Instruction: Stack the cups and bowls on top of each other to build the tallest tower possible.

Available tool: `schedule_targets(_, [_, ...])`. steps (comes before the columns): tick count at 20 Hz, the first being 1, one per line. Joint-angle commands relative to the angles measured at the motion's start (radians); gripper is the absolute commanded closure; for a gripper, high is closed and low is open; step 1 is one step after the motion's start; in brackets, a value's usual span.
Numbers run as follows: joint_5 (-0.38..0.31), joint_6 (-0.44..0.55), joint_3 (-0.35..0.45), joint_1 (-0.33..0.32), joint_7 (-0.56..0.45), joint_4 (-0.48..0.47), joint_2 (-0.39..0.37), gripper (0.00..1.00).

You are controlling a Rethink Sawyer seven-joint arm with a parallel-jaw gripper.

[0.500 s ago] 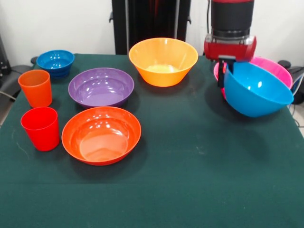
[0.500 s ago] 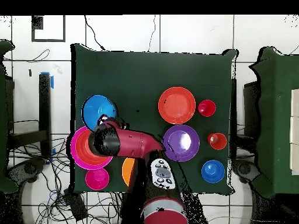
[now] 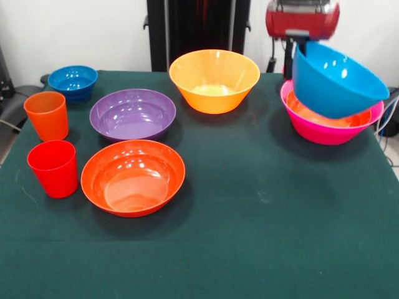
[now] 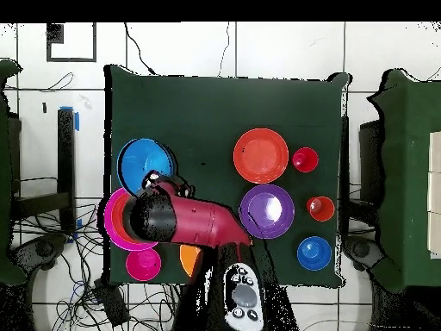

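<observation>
Small pink bowl [image 4: 143,263] in overhead only; front: tilted blue bowl [image 3: 336,81] over tower [image 3: 324,128]

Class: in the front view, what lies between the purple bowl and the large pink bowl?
The yellow-orange bowl stands between the purple bowl and large pink bowl, set slightly farther back.

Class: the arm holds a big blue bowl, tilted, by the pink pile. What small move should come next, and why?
Probably lift the blue bowl higher before shifting it sideways over the tower: the gripper holds its rim, tilted, and overhead the bowl sits off-centre from the tower.
</observation>
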Motion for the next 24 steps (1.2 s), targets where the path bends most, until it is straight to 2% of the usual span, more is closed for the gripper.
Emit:
schedule_targets(1, [0.049, 0.129, 0.009, -0.012, 0.163, 0.127, -0.134, 1.0])
schedule_targets(5, [0.056, 0.129, 0.024, -0.028, 0.14, 0.167, -0.174, 1.0])
schedule_targets(13, [0.026, 0.031, 0.057, -0.06, 0.114, 0.216, -0.178, 1.0])
schedule_targets(16, [0.006, 0.036, 0.017, -0.01, 0.133, 0.179, -0.159, 1.0])
schedule_targets(24, [0.015, 0.053, 0.016, -0.008, 0.131, 0.154, -0.149, 1.0])
